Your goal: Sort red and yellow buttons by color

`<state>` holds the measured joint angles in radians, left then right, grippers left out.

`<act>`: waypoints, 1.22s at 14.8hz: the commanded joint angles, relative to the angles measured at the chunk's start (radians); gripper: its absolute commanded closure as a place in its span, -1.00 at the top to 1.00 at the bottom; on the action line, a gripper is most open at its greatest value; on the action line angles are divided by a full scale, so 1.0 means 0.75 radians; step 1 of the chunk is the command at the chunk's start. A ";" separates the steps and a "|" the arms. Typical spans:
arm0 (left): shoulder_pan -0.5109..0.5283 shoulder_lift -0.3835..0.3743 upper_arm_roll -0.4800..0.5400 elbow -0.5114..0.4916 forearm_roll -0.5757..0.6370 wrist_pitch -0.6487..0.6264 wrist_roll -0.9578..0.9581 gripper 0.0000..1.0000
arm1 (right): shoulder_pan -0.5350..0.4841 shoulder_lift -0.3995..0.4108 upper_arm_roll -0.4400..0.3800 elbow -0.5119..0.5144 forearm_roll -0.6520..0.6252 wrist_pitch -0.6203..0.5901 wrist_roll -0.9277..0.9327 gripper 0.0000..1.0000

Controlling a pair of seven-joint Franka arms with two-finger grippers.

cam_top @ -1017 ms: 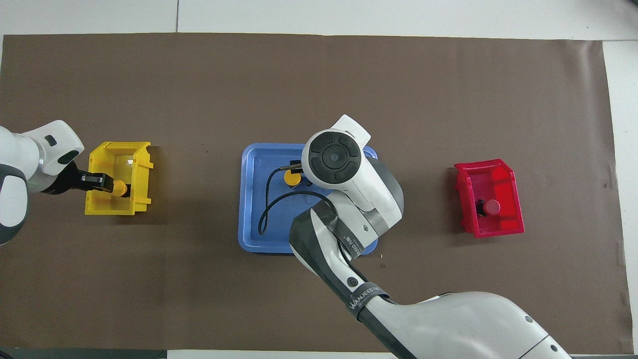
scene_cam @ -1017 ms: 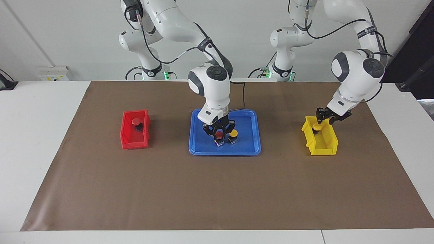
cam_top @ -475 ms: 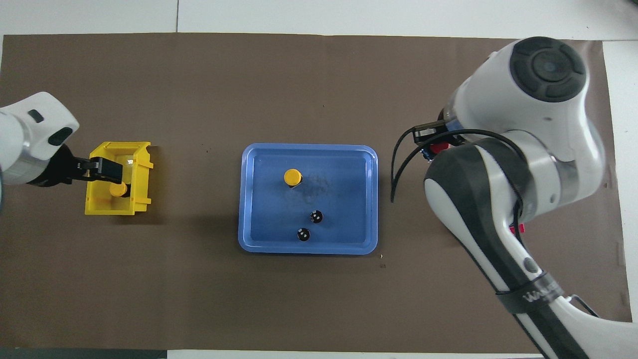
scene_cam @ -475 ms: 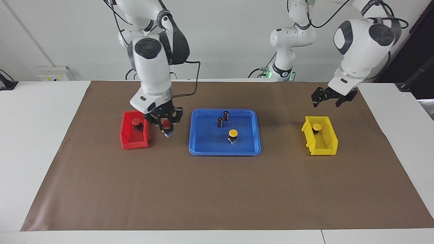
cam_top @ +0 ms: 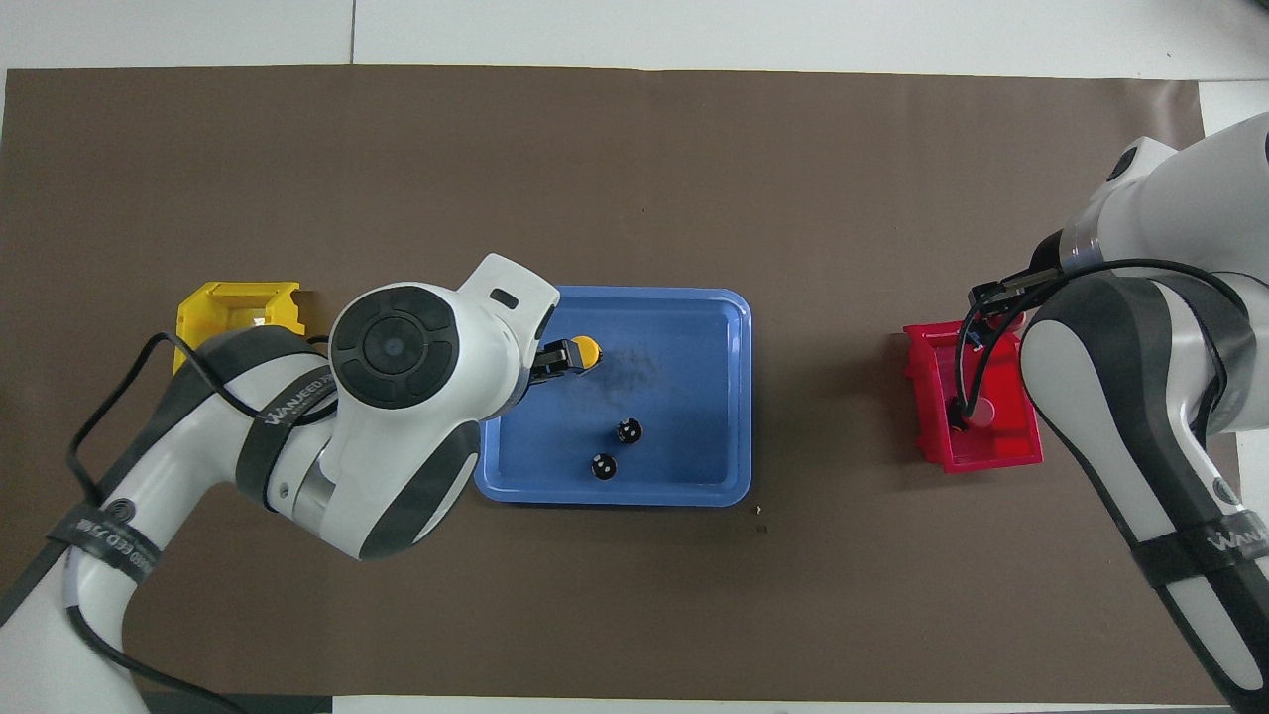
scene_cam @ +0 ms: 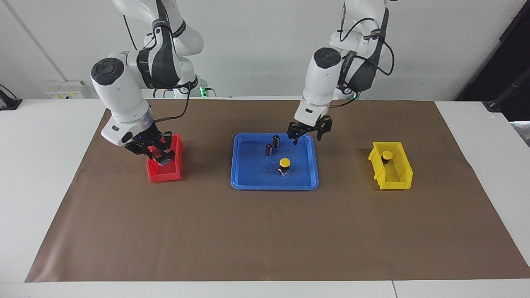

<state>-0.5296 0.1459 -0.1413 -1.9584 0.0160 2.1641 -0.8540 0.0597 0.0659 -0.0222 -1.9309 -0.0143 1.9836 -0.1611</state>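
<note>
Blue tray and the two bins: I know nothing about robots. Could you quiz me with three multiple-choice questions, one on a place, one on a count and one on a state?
1. Where do the two dark cylinders stand?
A. red bin
B. yellow bin
C. blue tray

2. How many yellow buttons show?
A. one
B. two
C. four

3. How is the left gripper over the tray?
A. open, empty
B. shut on a yellow button
C. shut on a cylinder

1 C: the dark cylinders stand in the blue tray.
2 B: one yellow button is on the tray, and one is in the yellow bin.
3 A: the left gripper has its fingers spread with nothing between them.

The right gripper holds a red button at the red bin.
</note>
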 commanded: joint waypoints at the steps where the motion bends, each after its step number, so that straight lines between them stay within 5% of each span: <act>1: -0.022 0.206 0.035 0.197 0.022 0.009 -0.052 0.92 | -0.043 -0.090 0.021 -0.162 0.021 0.116 -0.037 -0.45; 10: -0.071 0.274 0.037 0.216 0.022 0.029 -0.148 0.76 | -0.051 -0.098 0.021 -0.428 0.021 0.421 -0.035 -0.45; 15: -0.077 0.274 0.035 0.208 0.022 0.027 -0.176 -0.56 | -0.057 -0.098 0.021 -0.491 0.021 0.499 -0.027 -0.45; 17: -0.079 0.274 0.037 0.204 0.022 0.027 -0.209 -0.93 | -0.057 -0.102 0.021 -0.508 0.021 0.503 -0.025 -0.44; 18: -0.079 0.274 0.037 0.208 0.022 0.025 -0.223 -0.97 | -0.059 -0.106 0.021 -0.518 0.021 0.503 -0.025 -0.43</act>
<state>-0.5732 0.3489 -0.1271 -1.8102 0.0160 2.1924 -0.9808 0.0329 0.0226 -0.0195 -2.2742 -0.0143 2.3390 -0.1626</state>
